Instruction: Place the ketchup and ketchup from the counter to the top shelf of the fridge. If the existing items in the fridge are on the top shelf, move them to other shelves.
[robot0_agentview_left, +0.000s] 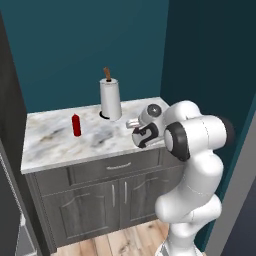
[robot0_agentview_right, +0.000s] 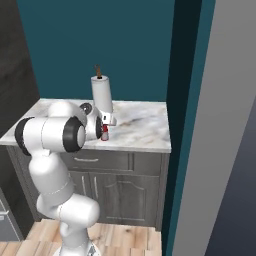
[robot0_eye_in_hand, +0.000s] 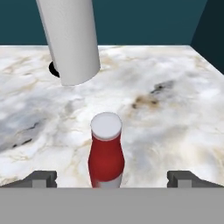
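Note:
Two red ketchup bottles stand on the marbled counter (robot0_agentview_left: 50, 145). One ketchup (robot0_agentview_left: 76, 125) stands alone at the counter's left, well apart from the arm. The other ketchup (robot0_agentview_right: 105, 134) stands near the front edge, right at my gripper (robot0_agentview_right: 106, 126). In the hand view this white-capped ketchup (robot0_eye_in_hand: 106, 155) rises upright, centred between the two wide-apart fingertips (robot0_eye_in_hand: 41, 178) of my open gripper (robot0_eye_in_hand: 112, 179), which do not touch it. From the left base camera, my gripper (robot0_agentview_left: 131, 123) reaches over the counter's right part. The fridge, its top shelf and the existing items are out of view.
A tall white paper-towel roll (robot0_agentview_left: 111, 99) on a dark holder stands at the counter's back, just behind the nearer bottle (robot0_eye_in_hand: 70, 39). A dark tall panel (robot0_agentview_left: 10, 125) bounds the counter's left. A pale grey upright panel (robot0_agentview_right: 220, 150) stands to its right.

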